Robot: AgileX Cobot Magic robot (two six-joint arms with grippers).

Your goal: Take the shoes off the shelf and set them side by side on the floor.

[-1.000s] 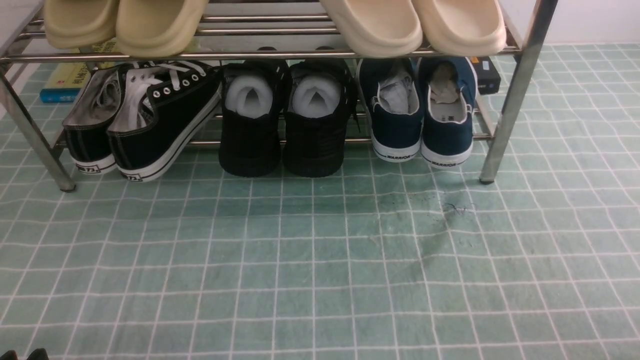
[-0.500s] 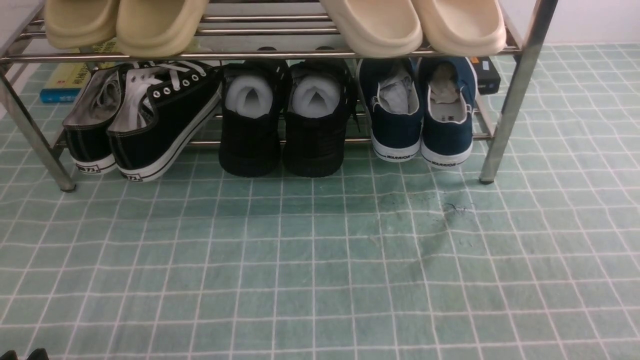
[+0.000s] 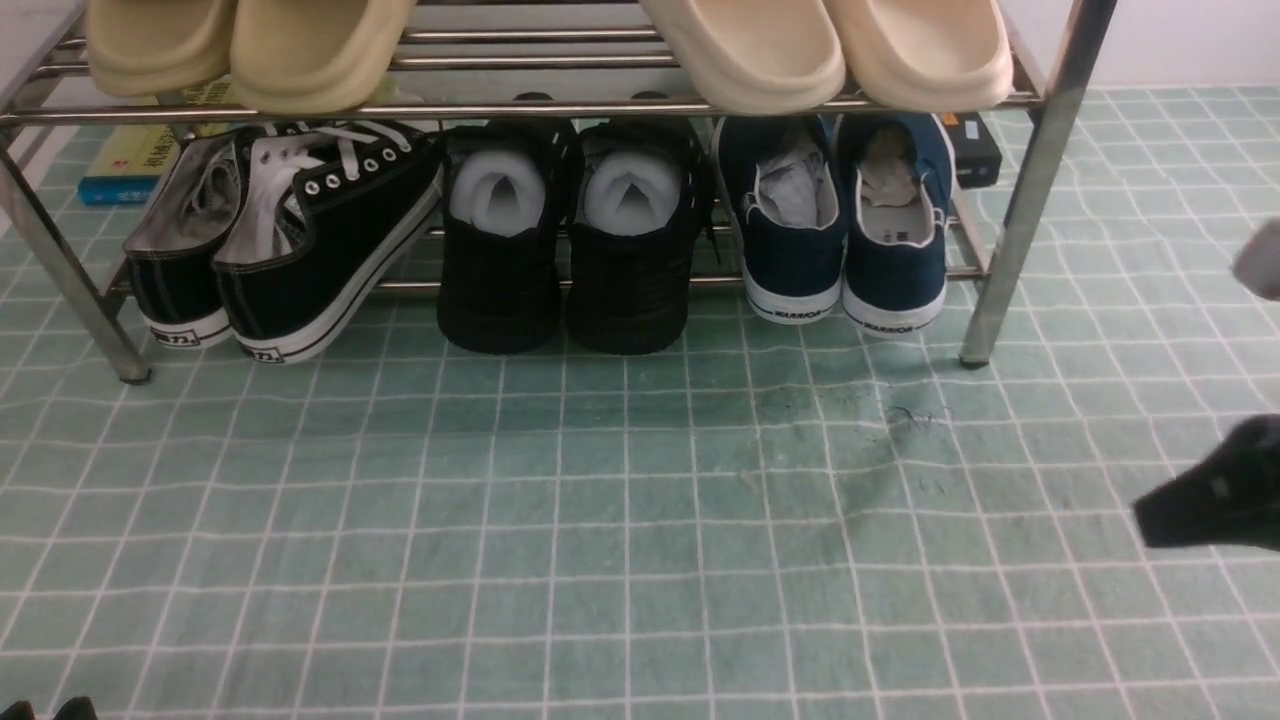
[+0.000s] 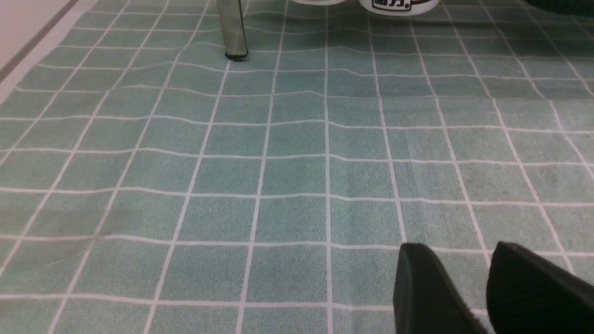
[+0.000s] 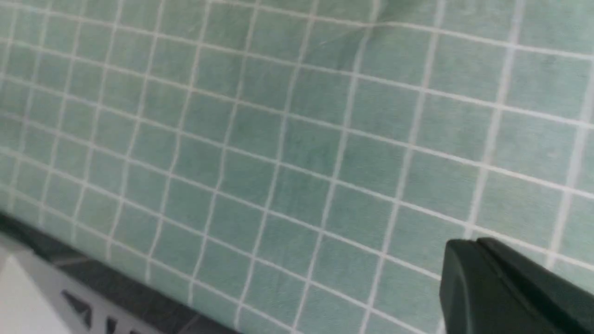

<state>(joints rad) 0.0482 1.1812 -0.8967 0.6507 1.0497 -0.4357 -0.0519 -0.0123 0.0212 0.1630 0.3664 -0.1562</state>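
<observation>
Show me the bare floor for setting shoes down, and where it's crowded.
Free: the wide floor in front of the shelf, between its legs. Crowded: its lower tier, filled by black canvas pair, black knit pair, navy pair; the right gripper hangs over the floor's right side.

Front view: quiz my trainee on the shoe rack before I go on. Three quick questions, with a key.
1. True or false: the navy slip-on pair sits on the upper tier of the shelf.
2. Which pair stands between the navy slip-on pair and the white-laced sneakers? A) red boots B) all-black knit sneakers C) grey sandals
3. Fill in: the gripper at this view's right edge is on the robot's ____ arm.
Key: 1 false, it is on the lower tier; 2 B; 3 right.
</observation>
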